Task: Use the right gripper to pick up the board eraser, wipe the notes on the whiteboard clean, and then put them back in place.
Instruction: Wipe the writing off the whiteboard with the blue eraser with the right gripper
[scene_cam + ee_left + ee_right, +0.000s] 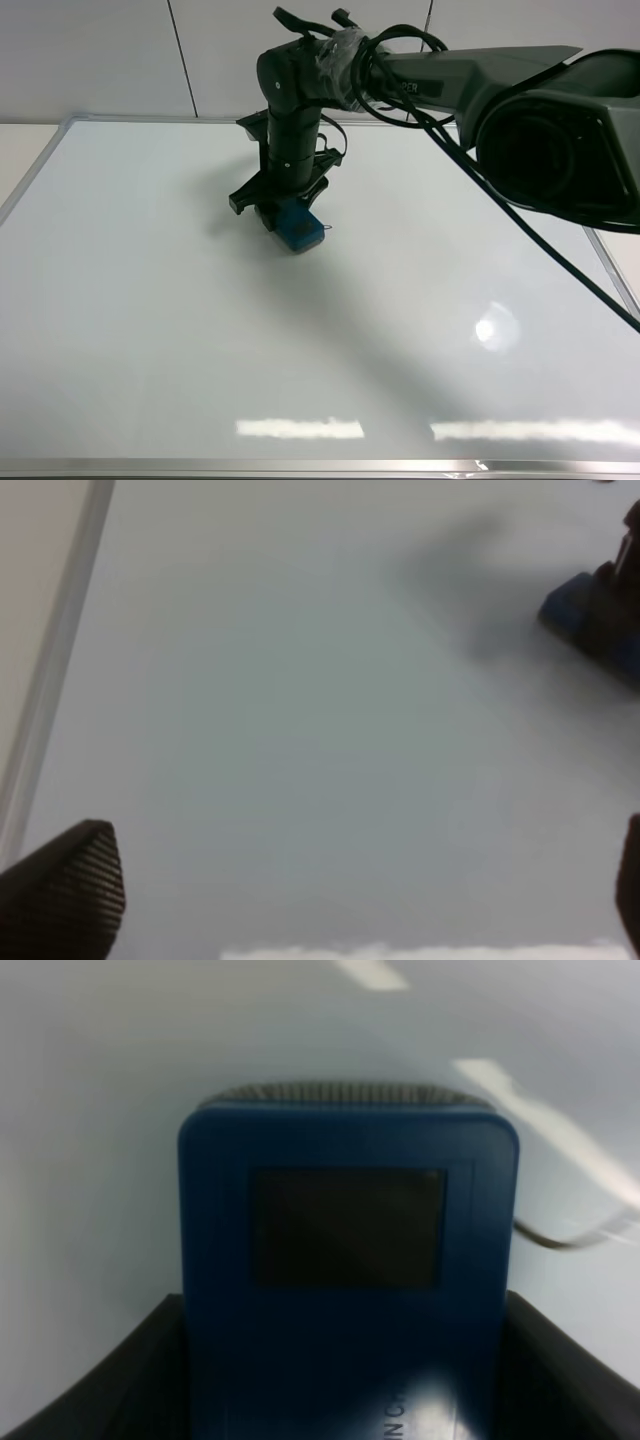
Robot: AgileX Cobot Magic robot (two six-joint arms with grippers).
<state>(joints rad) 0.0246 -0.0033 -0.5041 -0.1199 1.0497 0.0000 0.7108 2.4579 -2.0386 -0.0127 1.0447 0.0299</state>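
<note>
My right gripper (285, 212) points down at the upper middle of the whiteboard (150, 330), shut on the blue board eraser (298, 227), which presses on the board. In the right wrist view the eraser (345, 1290) fills the frame between the two black fingers (100, 1390), one dark square patch showing on top. A short remnant of the black notes (560, 1240) shows beside the eraser, seen as a tiny mark (323, 229) in the high view. The left gripper (350, 900) hovers over bare board, fingers (65, 895) wide apart and empty. The eraser (585, 620) shows far off in the left wrist view.
The board's silver frame runs along the left (30, 170), front (300, 466) and right (610, 265) edges. The right arm's thick black body (560, 140) and cables (520, 215) hang over the board's upper right. Bright light reflections lie near the front edge (300, 428).
</note>
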